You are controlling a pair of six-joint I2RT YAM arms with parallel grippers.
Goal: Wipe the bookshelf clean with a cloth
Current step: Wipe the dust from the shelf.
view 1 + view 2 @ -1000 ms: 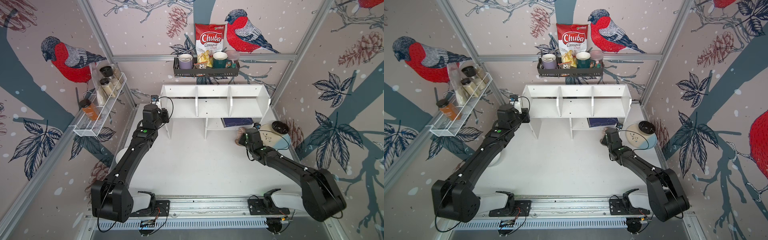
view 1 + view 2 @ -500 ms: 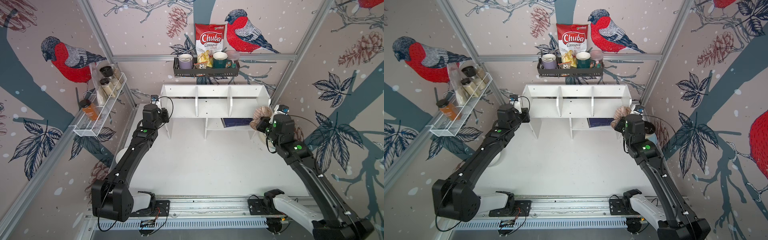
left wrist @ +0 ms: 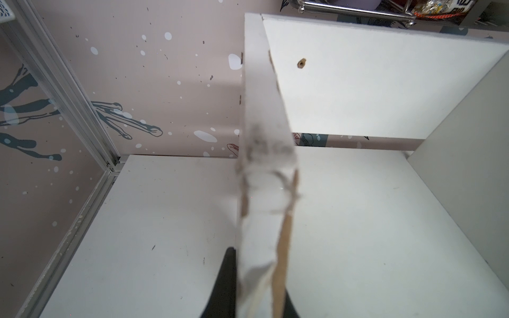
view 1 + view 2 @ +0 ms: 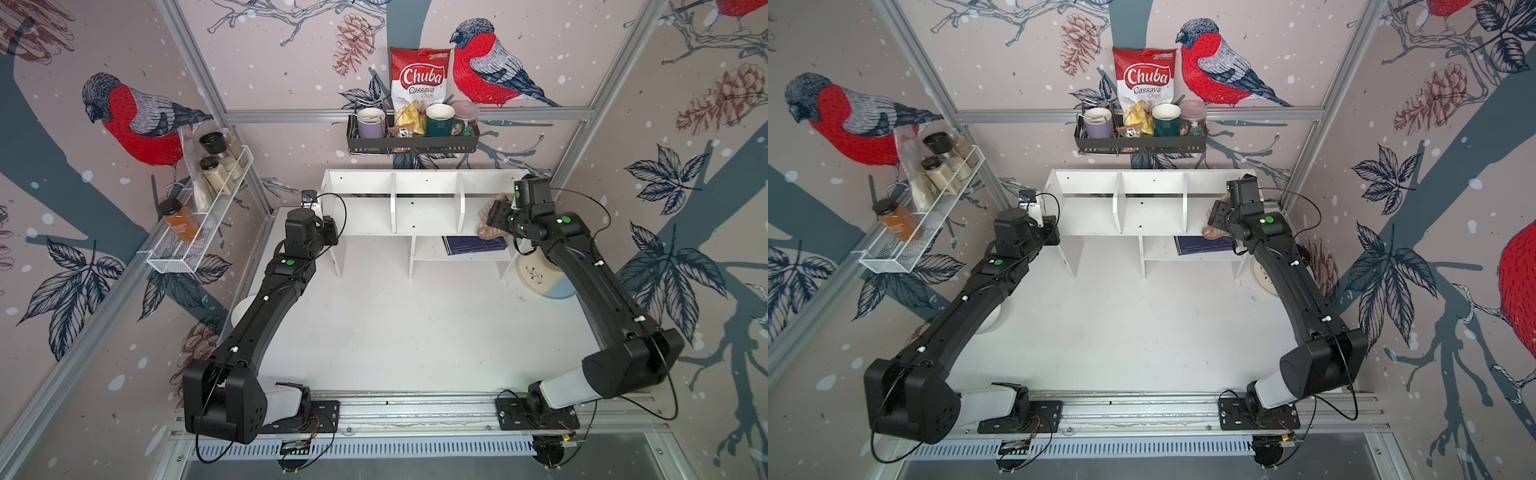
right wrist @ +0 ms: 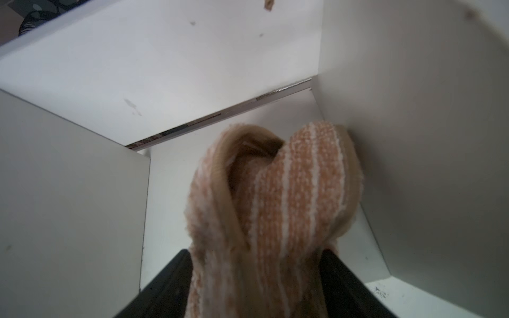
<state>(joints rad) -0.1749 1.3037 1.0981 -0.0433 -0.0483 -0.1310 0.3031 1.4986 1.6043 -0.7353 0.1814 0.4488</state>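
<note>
- At the back of the bench (image 4: 395, 324) stands the bookshelf (image 4: 424, 220), a white unit with three upper compartments, a small lower shelf and panel legs.
- On our right side, the right gripper (image 5: 256, 283) reaches into the right-hand upper compartment. Its jaws stand wide apart, and the cloth (image 5: 275, 206) is bunched in the gap, touching both fingers.
- We see the tan, white-striped cloth folded over on itself, its top just beside the compartment's outer side wall. We cannot tell whether it touches that wall.
- In both top views the cloth (image 4: 490, 220) (image 4: 1214, 230) sits at the front of that compartment, above a dark blue book (image 4: 473, 245) lying flat on the lower shelf.
- On our left side, the left gripper (image 3: 259, 289) is clamped on the front edge of the bookshelf's left end panel, one black finger on either face of the board.
- A pale plate (image 4: 540, 274) lies on the bench just beside the right leg, partly under our right arm.
- Above the bookshelf hangs a black wall rack (image 4: 411, 141) with a Chuba cassava chips bag (image 4: 419, 83) and mugs.
- A white wire-mesh rack (image 4: 199, 232) on the left wall carries spice jars.
</note>
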